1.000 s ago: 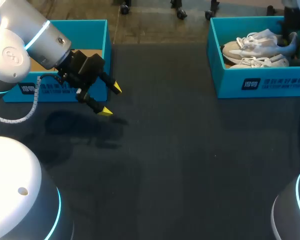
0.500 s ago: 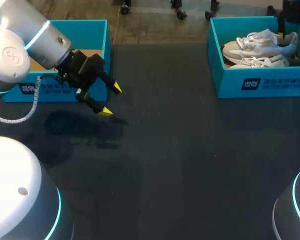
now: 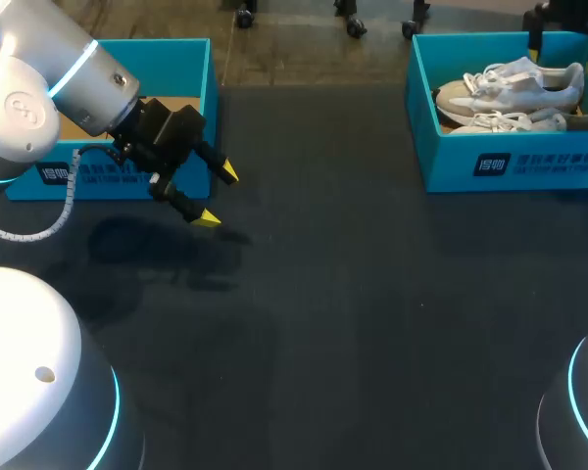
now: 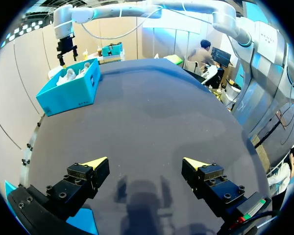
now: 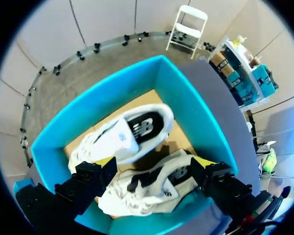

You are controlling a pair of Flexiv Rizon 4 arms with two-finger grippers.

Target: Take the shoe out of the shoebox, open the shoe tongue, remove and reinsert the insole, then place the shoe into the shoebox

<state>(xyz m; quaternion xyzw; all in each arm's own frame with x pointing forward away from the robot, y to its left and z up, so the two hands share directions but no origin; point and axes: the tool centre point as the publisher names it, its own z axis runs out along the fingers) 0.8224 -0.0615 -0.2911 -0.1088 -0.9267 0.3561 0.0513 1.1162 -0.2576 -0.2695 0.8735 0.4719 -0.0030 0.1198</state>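
Observation:
Two white shoes (image 3: 510, 83) lie side by side in the teal shoebox (image 3: 514, 162) at the table's far right. My right gripper (image 3: 565, 12) hangs above the box's back edge, only partly in the head view. In the right wrist view the right gripper (image 5: 154, 164) is open over the box, with one shoe (image 5: 122, 137) ahead of it and the other shoe (image 5: 147, 188) under its fingers, untouched. My left gripper (image 3: 219, 196) stands open and empty over the table at the left. In the left wrist view the left gripper (image 4: 144, 164) faces the shoebox (image 4: 68, 90) far across the table.
A second teal box (image 3: 201, 69) with a brown cardboard floor sits at the far left, right behind my left gripper. The dark table mat (image 3: 353, 294) stretches between the two boxes.
My right gripper has opened and risen out of the shoebox, leaving the upper shoe lying in it. The left arm has not moved.

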